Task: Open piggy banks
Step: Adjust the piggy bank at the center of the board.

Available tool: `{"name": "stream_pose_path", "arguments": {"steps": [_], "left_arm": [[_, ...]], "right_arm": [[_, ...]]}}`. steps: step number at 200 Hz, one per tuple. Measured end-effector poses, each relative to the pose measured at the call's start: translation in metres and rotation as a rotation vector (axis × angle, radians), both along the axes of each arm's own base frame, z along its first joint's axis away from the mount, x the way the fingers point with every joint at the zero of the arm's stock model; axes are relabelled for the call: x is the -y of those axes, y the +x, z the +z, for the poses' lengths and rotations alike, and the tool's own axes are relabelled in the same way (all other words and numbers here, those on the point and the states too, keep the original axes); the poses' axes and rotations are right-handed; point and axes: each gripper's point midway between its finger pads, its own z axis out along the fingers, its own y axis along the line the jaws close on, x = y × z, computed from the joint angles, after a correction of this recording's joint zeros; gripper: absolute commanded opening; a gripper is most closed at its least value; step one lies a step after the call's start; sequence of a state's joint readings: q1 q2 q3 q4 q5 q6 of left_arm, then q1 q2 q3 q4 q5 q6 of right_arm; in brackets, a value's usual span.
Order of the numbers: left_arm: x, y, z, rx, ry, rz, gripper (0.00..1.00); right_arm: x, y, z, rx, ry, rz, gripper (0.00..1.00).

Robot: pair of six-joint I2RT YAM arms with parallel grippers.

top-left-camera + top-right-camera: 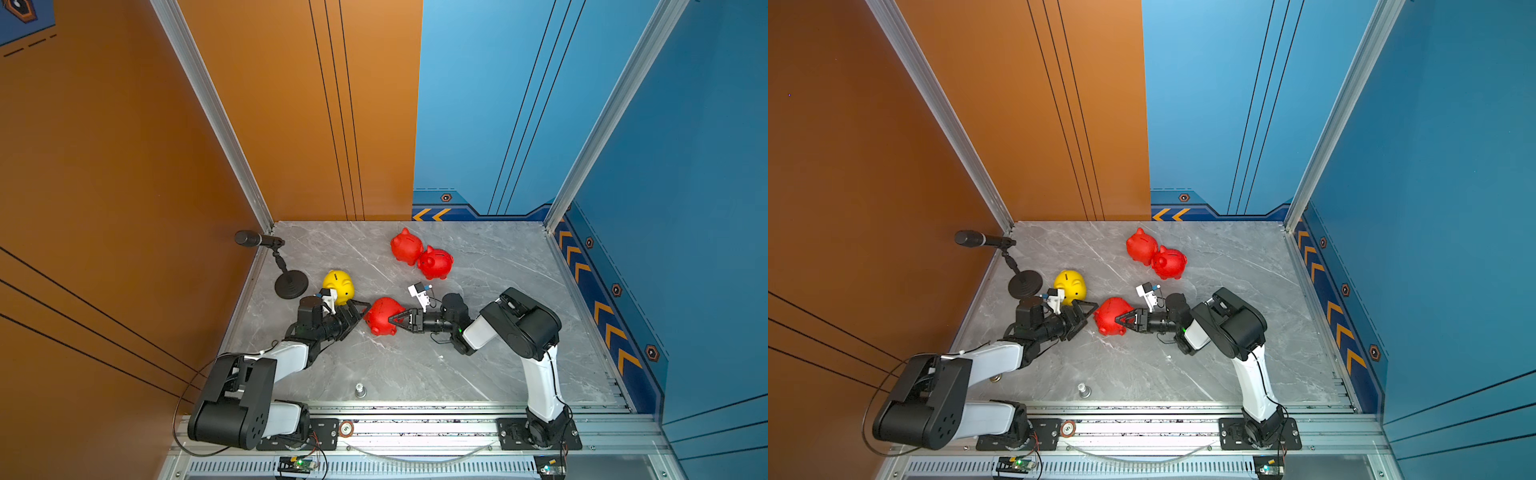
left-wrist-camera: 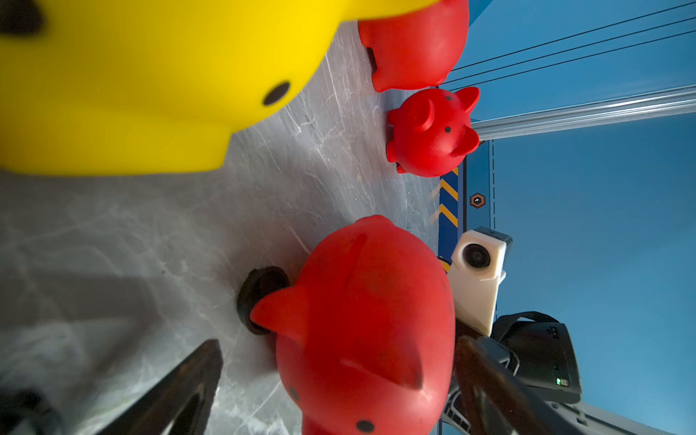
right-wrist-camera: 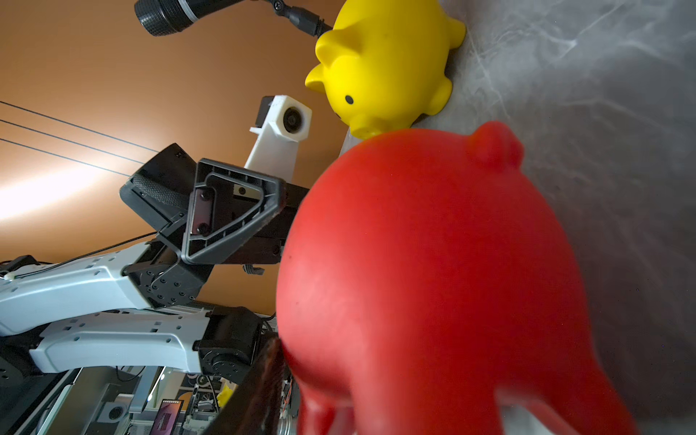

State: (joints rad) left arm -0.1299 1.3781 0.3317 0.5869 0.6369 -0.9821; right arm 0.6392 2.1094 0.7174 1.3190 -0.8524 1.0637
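Piggy banks (image 1: 405, 247): 3 red, 1 yellow

Three red piggy banks (image 1: 382, 316), one yellow piggy bank (image 1: 338, 286), on grey white-veined tabletop (image 1: 415, 365).

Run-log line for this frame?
target: near red piggy bank | left jaws: open at its head | right jaws: at its rear, grip unclear

This is a robotics lab cell. An orange wall panel (image 1: 104, 166) and a blue wall panel (image 1: 478, 104), set in aluminium frame posts (image 1: 212, 104), box in a marble-look tabletop (image 1: 415, 365). Behind the jaws, both arms are bolted to a slotted rail (image 1: 415, 428) with a small circuit board (image 1: 297, 462) at its edge. A microphone (image 1: 257, 240) stands off to the side of the left gripper (image 1: 360, 316) jaws. In the right wrist view, a monitor (image 3: 165, 414) shows outside the cell.
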Motion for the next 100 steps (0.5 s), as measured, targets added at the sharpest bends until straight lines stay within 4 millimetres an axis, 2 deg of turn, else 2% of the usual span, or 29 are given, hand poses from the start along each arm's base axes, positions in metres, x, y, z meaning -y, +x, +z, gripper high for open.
{"name": "stream_pose_path", "arguments": {"steps": [47, 65, 78, 100], "left_arm": [[0.005, 0.012, -0.004, 0.026, -0.051, -0.003, 0.98], [0.006, 0.018, -0.006, 0.048, -0.072, -0.003, 0.98], [0.006, 0.024, -0.009, 0.062, -0.099, -0.001, 0.98], [0.012, 0.034, -0.01, 0.1, -0.176, -0.021, 0.98]], "right_arm": [[0.002, 0.001, -0.004, -0.015, -0.001, -0.005, 0.48], [0.003, 0.001, -0.012, -0.04, -0.014, -0.01, 0.48], [0.005, 0.002, -0.019, -0.061, -0.027, -0.016, 0.48], [0.005, 0.004, -0.019, -0.062, -0.024, -0.022, 0.48]]}}
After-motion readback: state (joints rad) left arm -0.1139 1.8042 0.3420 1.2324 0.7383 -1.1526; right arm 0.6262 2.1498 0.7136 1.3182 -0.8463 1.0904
